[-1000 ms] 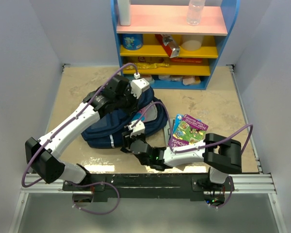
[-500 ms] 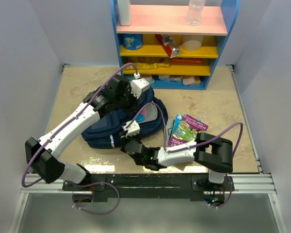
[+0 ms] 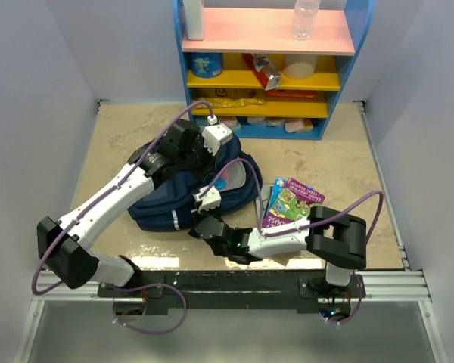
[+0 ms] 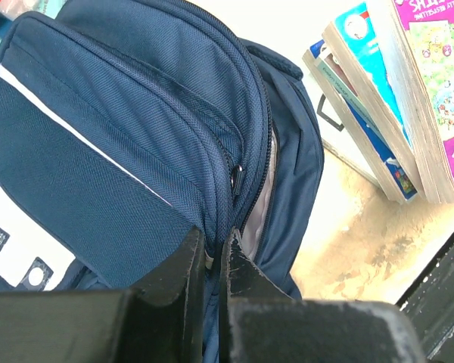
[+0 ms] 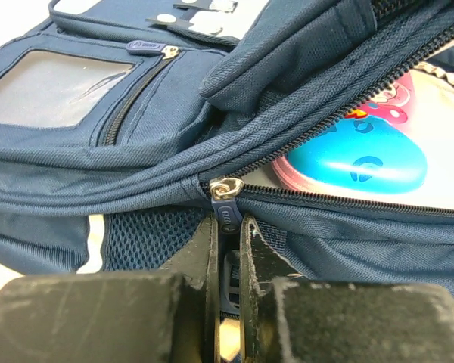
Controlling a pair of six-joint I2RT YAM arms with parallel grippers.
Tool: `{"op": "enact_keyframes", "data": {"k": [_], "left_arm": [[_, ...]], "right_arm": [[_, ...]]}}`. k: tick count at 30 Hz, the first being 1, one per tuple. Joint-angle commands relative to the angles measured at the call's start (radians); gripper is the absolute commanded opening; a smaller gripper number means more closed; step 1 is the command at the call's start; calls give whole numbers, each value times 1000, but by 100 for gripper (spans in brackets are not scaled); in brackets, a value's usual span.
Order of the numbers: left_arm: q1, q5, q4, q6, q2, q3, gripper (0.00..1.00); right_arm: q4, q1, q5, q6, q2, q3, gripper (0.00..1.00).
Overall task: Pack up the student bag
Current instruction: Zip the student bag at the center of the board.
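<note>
Pinches the zip pull (image 5: 226, 198) in the right tool (image 5: 227, 227), closed tight on it at lower centre of the right wrist view. Runs from there up toward the upper right of the frame, teeth parted, with a pink-and-blue pencil case (image 5: 363, 155) showing in the gap. Calls, probably, for a pull along that slanted line to close the bag (image 3: 163, 206), not across it. Lies mid-worktop (image 3: 121, 128) in the top view, long axis lower left to upper right, books (image 3: 291, 203) just right of it. Reaches in low and flat from the lower right. Nips a fold of fabric at the bag's upper end in the left tool (image 4: 210, 253), also closed, arm stretched from the lower left.
</note>
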Motion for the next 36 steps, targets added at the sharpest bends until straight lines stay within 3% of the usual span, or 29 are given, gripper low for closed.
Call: {"op": "enact_keyframes", "data": {"k": [1,19,25,27,28,29,30,32,33,36], "left_arm": [[-7,33,93,-2,-57,-28,0],[-7,-2,107,50,-94,-130,0],[-5,7,75,75,-132,-150,1],[-5,10,47,78,-134,-134,13],[-4,8,36,87,-134,-128,33],[-2,8,4,96,-143,-116,44],[7,10,-8,110,-154,-116,70],[27,27,-31,159,-207,-143,92],[50,37,-37,182,-226,-157,100],[68,83,-102,263,-263,-200,100]], "right_arm": [[43,-9,38,18,-90,-26,0],[-176,-44,79,57,-324,-161,0],[-184,-56,62,62,-311,-158,0],[-188,-56,62,68,-302,-155,0],[-194,-56,64,71,-301,-155,0],[-199,-56,68,71,-301,-155,0],[-204,-56,73,73,-305,-158,0],[-213,-61,74,71,-327,-164,0],[-217,-63,76,70,-336,-167,0],[-225,-69,78,64,-368,-174,0]]}}
